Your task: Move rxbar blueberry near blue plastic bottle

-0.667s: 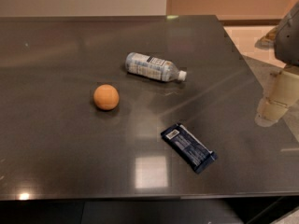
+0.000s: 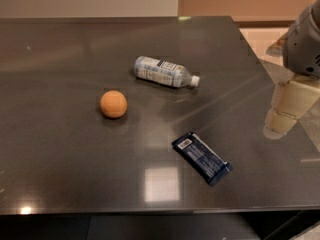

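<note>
The rxbar blueberry (image 2: pixel 202 158) lies flat on the dark table (image 2: pixel 60 149), front right of centre, its white label patch at the upper-left end. The blue plastic bottle (image 2: pixel 163 71) lies on its side further back, near the table's middle, with its white cap pointing right. My gripper (image 2: pixel 281 123) hangs at the right edge of the view over the table's right side, to the right of the bar and apart from it. It holds nothing that I can see.
An orange ball (image 2: pixel 113 104) rests on the table to the left of the bar and in front of the bottle. The table's right edge runs just past the gripper, with pale floor (image 2: pixel 260 36) beyond. The front edge is close to the bar.
The gripper has shifted slightly left, further over the table. The bar, bottle and ball have not moved.
</note>
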Robot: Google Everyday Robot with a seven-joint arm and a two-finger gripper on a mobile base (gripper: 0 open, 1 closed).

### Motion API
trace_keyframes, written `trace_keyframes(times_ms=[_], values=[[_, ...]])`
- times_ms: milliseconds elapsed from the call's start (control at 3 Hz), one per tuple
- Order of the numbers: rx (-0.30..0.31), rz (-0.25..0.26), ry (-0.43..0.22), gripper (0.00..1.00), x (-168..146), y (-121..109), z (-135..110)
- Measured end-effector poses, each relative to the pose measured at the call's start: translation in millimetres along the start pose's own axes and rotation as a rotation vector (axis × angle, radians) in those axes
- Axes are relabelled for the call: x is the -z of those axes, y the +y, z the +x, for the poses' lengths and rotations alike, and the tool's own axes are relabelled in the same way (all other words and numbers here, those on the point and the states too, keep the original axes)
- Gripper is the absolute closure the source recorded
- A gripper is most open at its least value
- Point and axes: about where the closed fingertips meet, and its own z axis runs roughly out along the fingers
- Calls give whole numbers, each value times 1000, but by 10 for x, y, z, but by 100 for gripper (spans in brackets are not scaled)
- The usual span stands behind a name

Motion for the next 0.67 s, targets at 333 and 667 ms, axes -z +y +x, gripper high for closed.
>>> trace_keyframes(times_ms=[333,667], values=[[-24,-28,26,0,-199,178,-143],[-74,-52,36,0,-395,419,-292]])
